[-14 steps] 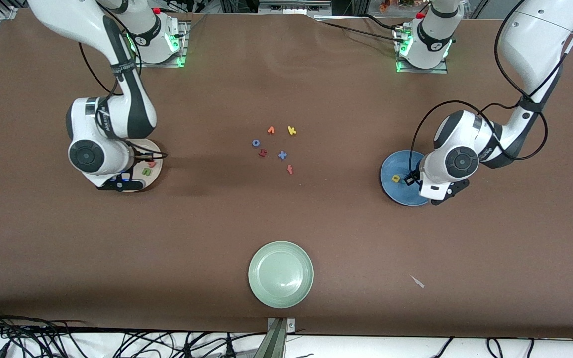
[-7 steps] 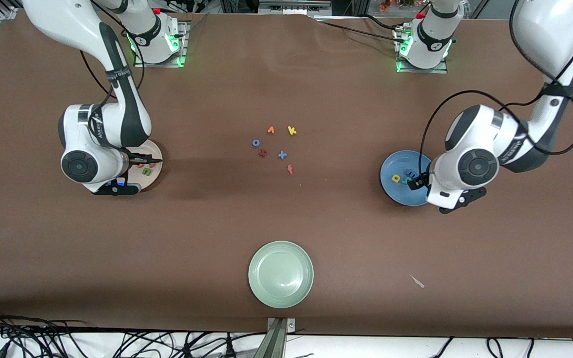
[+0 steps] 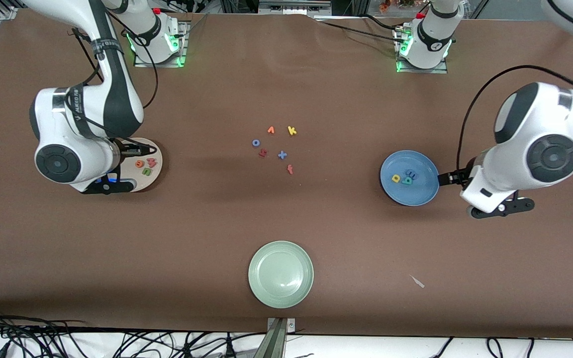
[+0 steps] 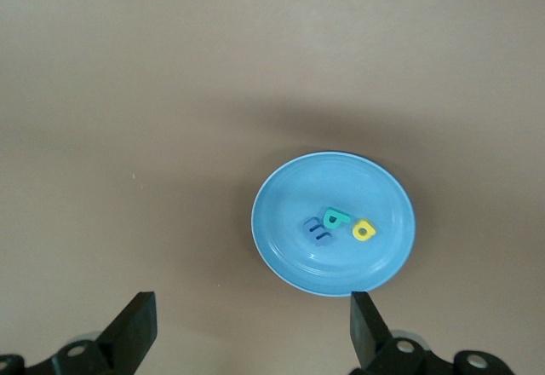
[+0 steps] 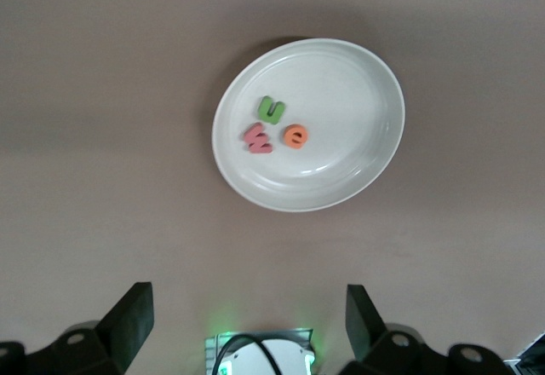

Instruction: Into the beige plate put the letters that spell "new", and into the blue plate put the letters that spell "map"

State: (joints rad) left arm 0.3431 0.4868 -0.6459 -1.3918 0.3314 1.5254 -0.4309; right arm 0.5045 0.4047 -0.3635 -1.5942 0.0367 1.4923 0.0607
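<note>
On the beige plate "new", on the blue plate "map", both end effectors released, empty.

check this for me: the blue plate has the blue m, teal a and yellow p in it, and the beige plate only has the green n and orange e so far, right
Not quite. The beige plate holds three letters, not two: the green n, the orange e and also the pinkish-red w, as the right wrist view shows. The rest stands: the blue plate has the blue m, teal a and yellow p.
</note>
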